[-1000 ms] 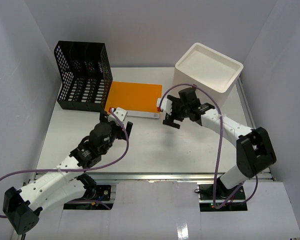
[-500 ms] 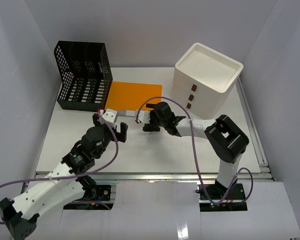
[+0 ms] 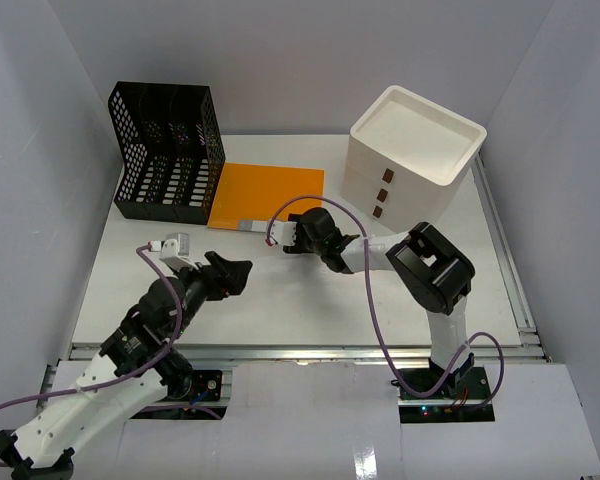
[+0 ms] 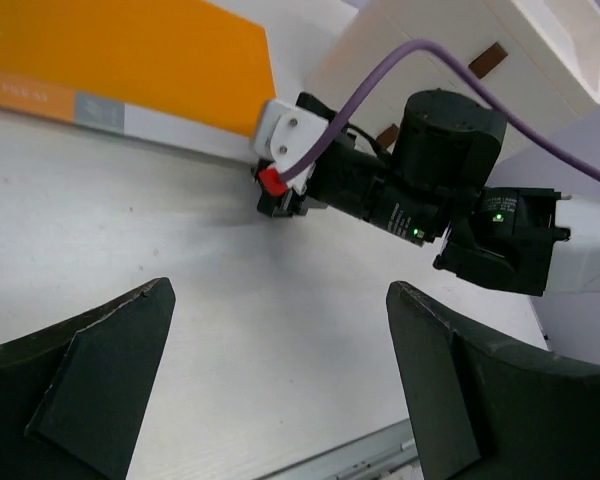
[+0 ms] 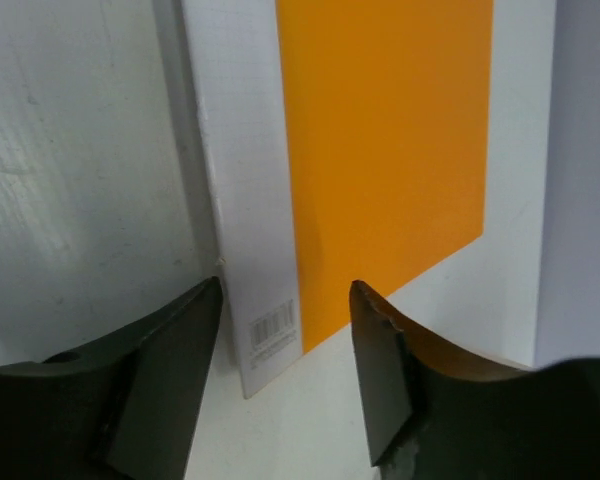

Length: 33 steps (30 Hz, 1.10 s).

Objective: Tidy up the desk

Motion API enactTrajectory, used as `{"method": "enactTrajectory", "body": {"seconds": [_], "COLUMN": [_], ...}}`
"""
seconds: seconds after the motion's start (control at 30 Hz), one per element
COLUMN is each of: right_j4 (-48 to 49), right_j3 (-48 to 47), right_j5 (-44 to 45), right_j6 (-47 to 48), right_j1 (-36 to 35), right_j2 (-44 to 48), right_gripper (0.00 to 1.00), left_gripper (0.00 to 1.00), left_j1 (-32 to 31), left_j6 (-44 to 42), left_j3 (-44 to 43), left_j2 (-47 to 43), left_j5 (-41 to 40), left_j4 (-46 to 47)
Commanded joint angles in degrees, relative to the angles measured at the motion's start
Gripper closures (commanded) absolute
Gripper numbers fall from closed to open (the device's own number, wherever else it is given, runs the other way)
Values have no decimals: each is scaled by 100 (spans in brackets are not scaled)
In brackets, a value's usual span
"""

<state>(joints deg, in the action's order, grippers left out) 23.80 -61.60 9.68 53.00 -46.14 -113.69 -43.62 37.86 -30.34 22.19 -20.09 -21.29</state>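
The desk (image 3: pixel 310 300) is a wide white tabletop with a metal rail along its front edge. An orange notebook (image 3: pixel 270 192) with a white barcode strip lies flat at the back middle. My right gripper (image 3: pixel 283 240) is open and low at the notebook's near edge. In the right wrist view its open jaws (image 5: pixel 285 350) straddle the barcoded corner of the notebook (image 5: pixel 380 150). My left gripper (image 3: pixel 233 272) is open and empty over bare desk, near-left of the notebook. The left wrist view (image 4: pixel 280 390) shows the notebook (image 4: pixel 110 50) ahead.
A black mesh file organizer (image 3: pixel 170 150) stands at the back left, beside the notebook. A white three-drawer box (image 3: pixel 415 150) stands at the back right, also in the left wrist view (image 4: pixel 460 50). White walls close in the sides and back.
My right arm has swung left and down to the notebook's near edge. My left arm has drawn back from the notebook toward the near left.
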Motion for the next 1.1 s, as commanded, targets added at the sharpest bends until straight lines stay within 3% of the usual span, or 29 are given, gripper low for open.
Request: {"method": "enactTrajectory", "body": {"seconds": [0.0, 0.2, 0.33, 0.53, 0.8, 1.07], "right_j4": [-128, -451, -720, -986, -1304, -1353], "right_j3": [-37, 103, 238, 562, 982, 1451], "right_j5": [-289, -656, -1099, -1551, -1859, -1978], "right_j6": [-167, -299, -509, -869, -1202, -1378], "right_j1": [43, 68, 82, 91, 105, 105], "right_j2": [-66, 113, 435, 1227, 2126, 2645], "right_gripper": [48, 74, 84, 87, 90, 91], "left_gripper": [2, 2, 2, 2, 2, 2], "left_j1": [28, 28, 60, 219, 464, 695], "left_j6": [1685, 2878, 3560, 3872, 3924, 3987], "left_j3": [612, 1369, 1705, 1793, 1198, 739], "left_j2": [66, 558, 1347, 2619, 3946, 4990], "left_j5": [416, 629, 641, 599, 185, 276], "left_j4": [-11, 1029, 2093, 3346, 3866, 4358]}}
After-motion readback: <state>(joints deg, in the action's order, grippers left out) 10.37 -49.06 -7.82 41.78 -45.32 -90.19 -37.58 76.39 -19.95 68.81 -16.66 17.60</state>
